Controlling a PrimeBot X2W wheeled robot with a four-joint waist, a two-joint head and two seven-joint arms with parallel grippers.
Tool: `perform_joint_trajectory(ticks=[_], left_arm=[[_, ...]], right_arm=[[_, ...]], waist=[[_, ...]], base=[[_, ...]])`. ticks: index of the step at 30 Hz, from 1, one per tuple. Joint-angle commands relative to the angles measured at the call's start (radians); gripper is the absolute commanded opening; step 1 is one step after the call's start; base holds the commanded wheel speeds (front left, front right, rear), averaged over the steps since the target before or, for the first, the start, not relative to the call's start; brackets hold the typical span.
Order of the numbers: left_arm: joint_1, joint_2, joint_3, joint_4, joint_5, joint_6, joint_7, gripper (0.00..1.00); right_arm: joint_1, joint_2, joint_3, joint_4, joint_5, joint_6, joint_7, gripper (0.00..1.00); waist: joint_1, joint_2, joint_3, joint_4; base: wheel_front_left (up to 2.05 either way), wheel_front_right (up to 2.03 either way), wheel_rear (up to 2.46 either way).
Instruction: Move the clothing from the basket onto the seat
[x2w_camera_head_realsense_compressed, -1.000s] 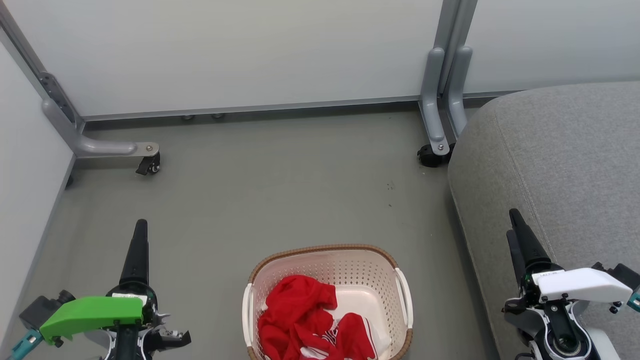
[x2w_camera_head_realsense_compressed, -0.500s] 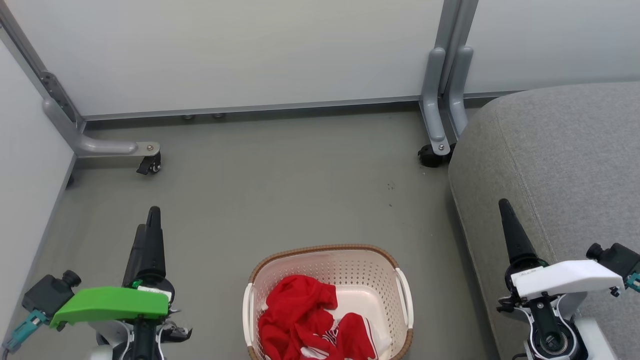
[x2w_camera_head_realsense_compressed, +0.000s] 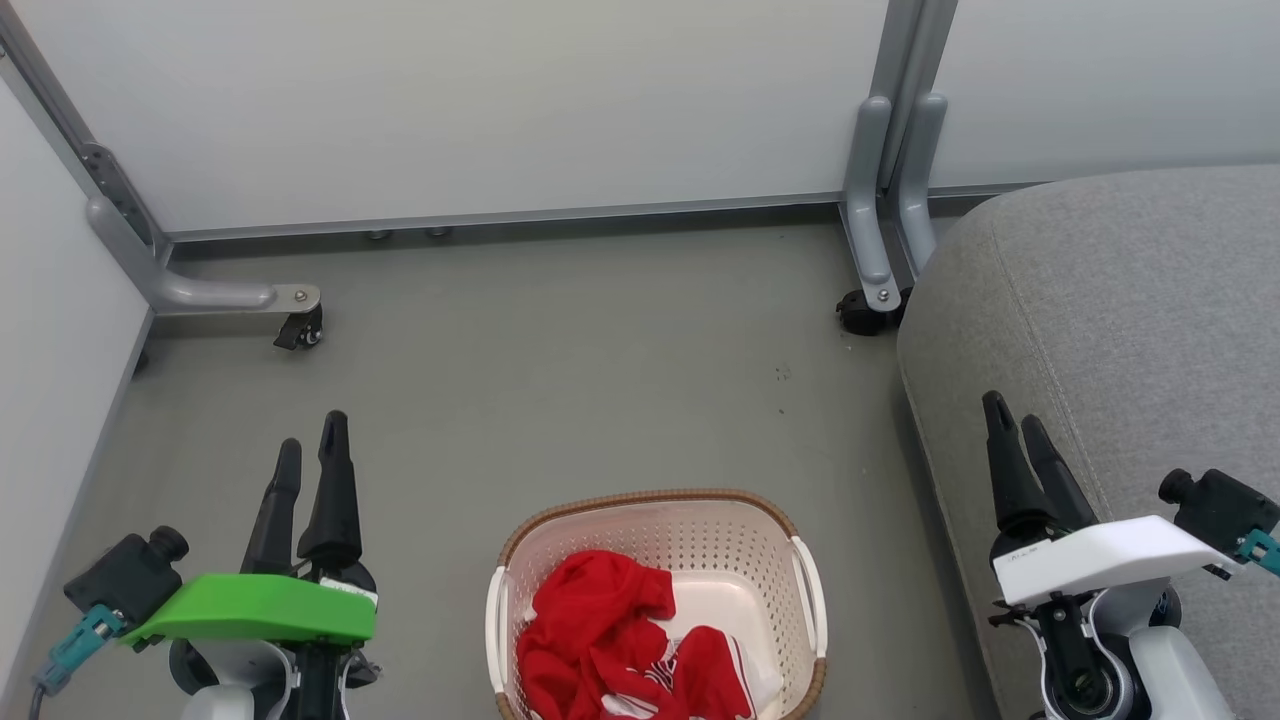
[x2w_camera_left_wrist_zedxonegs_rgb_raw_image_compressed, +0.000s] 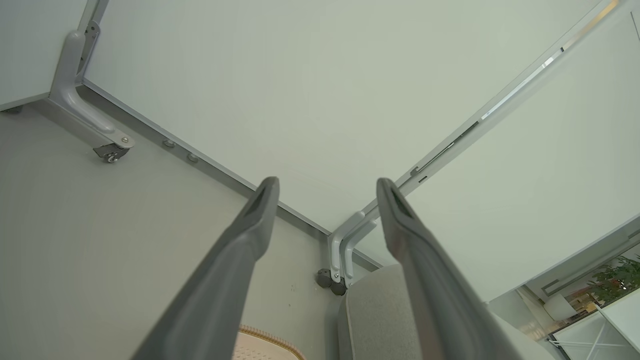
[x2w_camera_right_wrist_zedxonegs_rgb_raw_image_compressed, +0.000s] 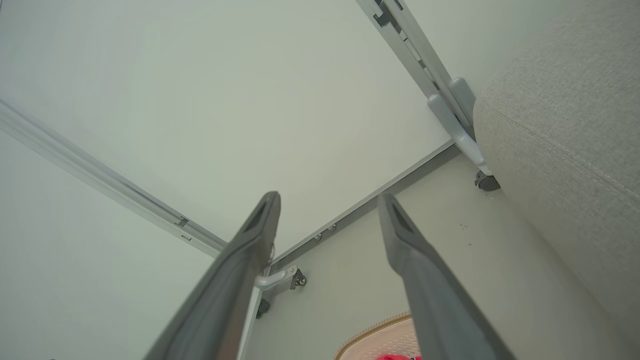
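Your left gripper (x2w_camera_head_realsense_compressed: 311, 437) has its jaws spread with nothing between them. The left wrist view confirms the gap, with bare floor (x2w_camera_head_realsense_compressed: 560, 380) and wall past the fingertips (x2w_camera_left_wrist_zedxonegs_rgb_raw_image_compressed: 270, 187). Your right gripper (x2w_camera_head_realsense_compressed: 1011, 412) is also parted and empty, and it hangs over the near edge of the seat (x2w_camera_head_realsense_compressed: 1130, 300).

Both pairs of fingers point away from you toward the wall, so neither is aimed at the target. The clothing (x2w_camera_head_realsense_compressed: 610, 630) lies in the basket (x2w_camera_head_realsense_compressed: 650, 497) on the floor, between the two grippers and further back toward your body than either set of tips. For both arms that means moving inward and down, not forward.

The red heap is bunched against the basket's left side and trails toward the near right. The far right of the basket floor is bare. My judgement is that the left arm has the slightly shorter reach to the cloth. The right arm is better placed for the drop, since the seat is just beside it. The basket's near end is cut off in the head view, so I can't tell how far the heap runs.
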Motion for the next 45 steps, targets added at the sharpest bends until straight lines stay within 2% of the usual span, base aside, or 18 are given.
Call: perform_joint_trajectory(ticks=[1,19,45], left_arm=[[-0.003,0.015,-0.003,-0.013,0.041,-0.004,-0.011,1.00],[0.003,0.027,-0.042,0.009,0.262,-0.004,-0.063,1.00],[0.013,0.018,-0.051,0.074,0.494,-0.006,-0.125,1.00]], right_arm=[[-0.005,-0.002,0.007,-0.016,-0.043,0.001,-0.013,1.00],[0.000,0.008,0.029,0.013,-0.283,0.001,-0.064,1.00],[0.007,0.015,0.054,0.061,-0.526,0.001,-0.117,1.00]], waist=[[0.0000,-0.0001,0.001,0.000],[0.0000,-0.0001,0.004,-0.001],[0.0000,-0.0001,0.007,0.003]], base=[[0.00,0.00,0.00],[0.00,0.00,0.00],[0.00,0.00,0.00]])
